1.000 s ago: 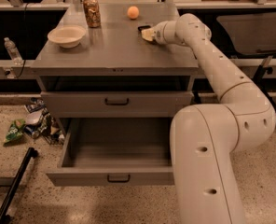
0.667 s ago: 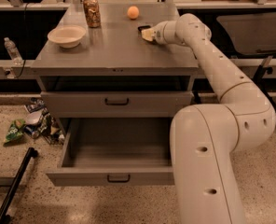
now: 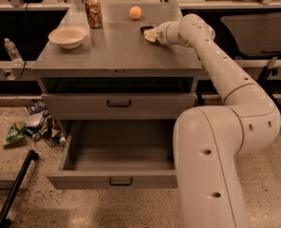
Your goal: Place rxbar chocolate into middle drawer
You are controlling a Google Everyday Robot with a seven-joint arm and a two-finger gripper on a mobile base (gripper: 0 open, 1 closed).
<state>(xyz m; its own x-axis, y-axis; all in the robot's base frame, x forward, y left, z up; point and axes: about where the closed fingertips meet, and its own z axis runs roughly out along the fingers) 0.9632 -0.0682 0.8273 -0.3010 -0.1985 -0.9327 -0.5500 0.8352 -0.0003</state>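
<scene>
The rxbar chocolate (image 3: 146, 28), a small dark flat bar, lies on the grey cabinet top (image 3: 117, 51) toward its back right. My gripper (image 3: 150, 34) is at the bar, low over the top, its pale tips right against the bar's near side. The middle drawer (image 3: 145, 178) is pulled out wide below, and its inside looks bare. The arm reaches from the lower right up across the cabinet's right side and hides the drawer's right end.
A cream bowl (image 3: 68, 36), a brown patterned can (image 3: 93, 12) and an orange ball (image 3: 135, 12) stand on the top. The upper drawer (image 3: 83, 106) is shut. Wrappers and litter (image 3: 36, 127), a water bottle (image 3: 12, 51) and a black pole (image 3: 14, 189) are at the left.
</scene>
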